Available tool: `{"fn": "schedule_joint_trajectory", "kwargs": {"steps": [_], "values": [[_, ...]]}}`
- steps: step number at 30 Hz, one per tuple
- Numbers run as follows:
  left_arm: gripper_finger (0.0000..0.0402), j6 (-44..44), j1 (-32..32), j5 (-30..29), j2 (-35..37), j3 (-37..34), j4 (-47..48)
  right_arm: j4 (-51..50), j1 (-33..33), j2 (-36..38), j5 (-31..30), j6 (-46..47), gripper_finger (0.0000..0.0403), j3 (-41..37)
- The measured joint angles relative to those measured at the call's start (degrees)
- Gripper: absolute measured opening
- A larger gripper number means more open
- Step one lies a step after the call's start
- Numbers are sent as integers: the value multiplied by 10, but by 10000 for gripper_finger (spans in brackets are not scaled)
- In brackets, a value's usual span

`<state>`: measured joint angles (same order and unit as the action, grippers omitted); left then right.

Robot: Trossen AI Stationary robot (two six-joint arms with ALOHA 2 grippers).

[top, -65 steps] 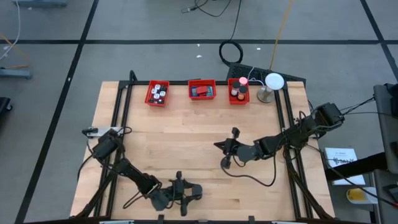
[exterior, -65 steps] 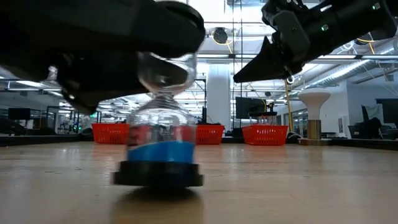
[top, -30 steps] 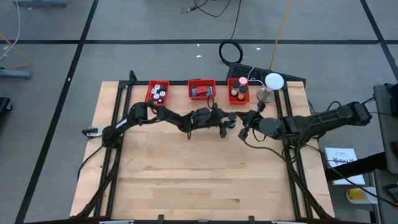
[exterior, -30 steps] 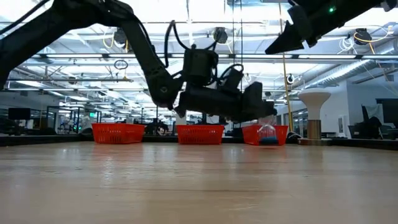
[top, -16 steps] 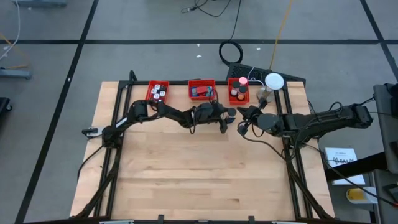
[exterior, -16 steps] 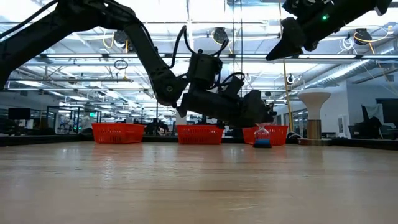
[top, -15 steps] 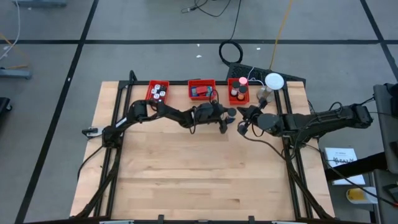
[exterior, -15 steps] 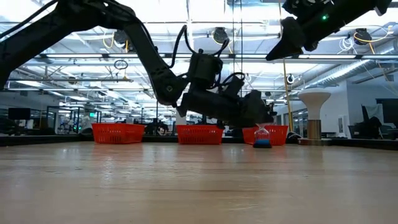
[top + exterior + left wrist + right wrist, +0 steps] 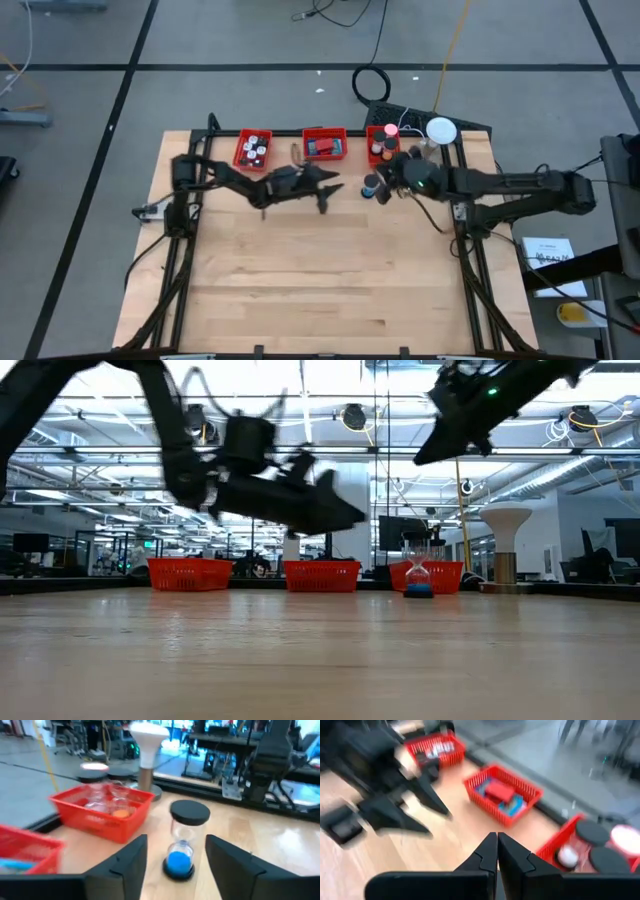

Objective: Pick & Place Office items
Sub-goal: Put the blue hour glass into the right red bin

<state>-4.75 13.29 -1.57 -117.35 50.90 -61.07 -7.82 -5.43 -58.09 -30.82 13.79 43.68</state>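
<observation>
The hourglass (image 9: 371,186) stands upright on the counter (image 9: 320,270), just beyond the left tool (image 9: 325,190), whose fingers are spread and empty. The right tool (image 9: 385,188), pinched closed on nothing, hovers right beside it.

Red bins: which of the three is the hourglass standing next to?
The bin nearest the lamp, holding black-capped hourglasses. The blue-sand hourglass stands upright on the table just in front of it; the middle bin and far-left bin sit farther away.

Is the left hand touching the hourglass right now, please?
Apart. The left wrist view shows bare table between the open left hand and the hourglass standing beyond it.
</observation>
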Motion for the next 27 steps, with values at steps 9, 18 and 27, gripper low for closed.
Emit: {"fn": "schedule_joint_trajectory", "kwargs": {"steps": [9,18,27], "values": [[130,16,11,-1,143,-215,-39,-269,-115,-172,166,48,21,198],[79,-1,4,-24,154,-333,-170,-487,-137,-325,250,-72,122,344],[55,6,-15,-48,154,-349,-163,-482,-133,-339,250,-211,263,353]]}}
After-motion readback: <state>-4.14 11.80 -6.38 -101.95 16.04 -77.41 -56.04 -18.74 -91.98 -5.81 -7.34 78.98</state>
